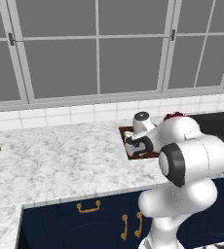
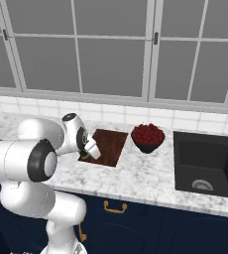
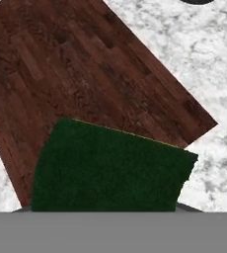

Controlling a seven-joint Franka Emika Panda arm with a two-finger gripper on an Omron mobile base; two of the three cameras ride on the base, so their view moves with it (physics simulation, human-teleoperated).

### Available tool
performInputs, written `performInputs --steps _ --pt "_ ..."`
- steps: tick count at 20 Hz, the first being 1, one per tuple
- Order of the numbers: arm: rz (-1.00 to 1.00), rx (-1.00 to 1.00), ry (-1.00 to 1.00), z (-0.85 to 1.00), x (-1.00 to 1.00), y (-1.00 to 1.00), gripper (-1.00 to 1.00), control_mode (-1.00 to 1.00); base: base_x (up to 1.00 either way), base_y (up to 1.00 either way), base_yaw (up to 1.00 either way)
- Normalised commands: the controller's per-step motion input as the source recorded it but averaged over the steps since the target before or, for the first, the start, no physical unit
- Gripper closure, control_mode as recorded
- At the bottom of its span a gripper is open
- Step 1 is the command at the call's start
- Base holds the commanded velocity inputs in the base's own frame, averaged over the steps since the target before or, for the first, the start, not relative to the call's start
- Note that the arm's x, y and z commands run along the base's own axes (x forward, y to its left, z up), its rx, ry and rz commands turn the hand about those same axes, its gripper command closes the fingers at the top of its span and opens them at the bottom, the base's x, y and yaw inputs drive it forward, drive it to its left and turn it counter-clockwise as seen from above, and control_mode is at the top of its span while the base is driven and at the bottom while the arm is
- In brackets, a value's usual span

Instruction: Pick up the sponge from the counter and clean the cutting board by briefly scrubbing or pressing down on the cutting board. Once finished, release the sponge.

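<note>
Close under the hand camera, the sponge point(image 3: 110, 168) shows its dark green top with a thin yellow line along its far edge, set over the near part of the cutting board point(image 3: 86, 74); the gripper point(image 2: 86, 153) is closed down tight on it, its fingertips hidden behind the sponge; from the right base view a sliver of green and yellow peeks out beneath the hand at the board's near left corner, though whether it presses on the wood or sits just above it I cannot tell; the reddish-brown board lies flat on the white marble counter point(image 2: 150, 173), above navy cabinets with gold handles point(image 2: 115, 207); just beside the board's right edge stands a dark bowl of red fruit point(image 2: 147, 135); further right is the black sink point(image 2: 207, 163); behind everything run white tiles and a large grey window point(image 2: 111, 49).
</note>
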Motion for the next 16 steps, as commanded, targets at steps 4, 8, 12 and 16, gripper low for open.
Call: performInputs --steps 4,8,12,16 --pt "-0.13 0.0 0.0 -0.34 0.49 0.0 1.0 -1.0 0.0 0.0 0.0" --pt "-0.11 0.0 0.0 -0.36 0.42 0.0 1.0 -1.0 0.0 0.0 0.0" --pt "-0.1 0.0 0.0 -0.4 0.34 0.01 1.0 -1.0 0.0 0.0 0.0" --pt "-0.08 0.0 -0.01 -0.33 0.28 0.0 1.0 -1.0 0.0 0.0 0.0"
